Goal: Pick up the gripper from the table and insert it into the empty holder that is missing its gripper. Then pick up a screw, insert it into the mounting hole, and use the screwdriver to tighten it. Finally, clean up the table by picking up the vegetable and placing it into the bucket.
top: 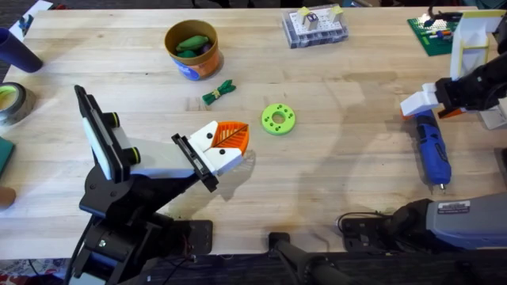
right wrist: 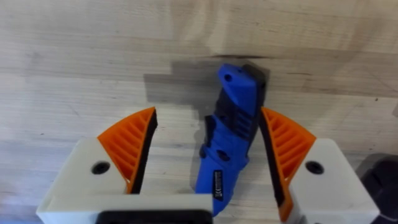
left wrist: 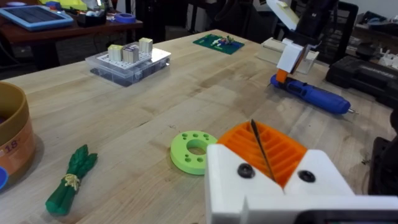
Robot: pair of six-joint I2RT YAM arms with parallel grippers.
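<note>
My left arm ends in the white holder (top: 212,157) (left wrist: 273,190). Two orange ribbed gripper fingers (top: 231,136) (left wrist: 283,149) sit in it, pressed together, so my left gripper (top: 238,138) (left wrist: 261,140) is shut on nothing. Two dark spots on the holder's face may be screws or holes; I cannot tell. The blue screwdriver (top: 432,150) (left wrist: 311,94) (right wrist: 231,143) lies at the right. My right gripper (top: 428,111) (right wrist: 208,115) is open, straddling its rear end. The dark green vegetable (top: 219,92) (left wrist: 70,180) lies just in front of the tan bucket (top: 192,49) (left wrist: 12,143).
A bright green disc (top: 278,119) (left wrist: 194,151) lies just beyond the left gripper. A clear parts box (top: 315,26) (left wrist: 127,59) and a green board (top: 432,33) stand at the back. A tape roll (top: 12,101) sits at the left edge. Green pods fill the bucket.
</note>
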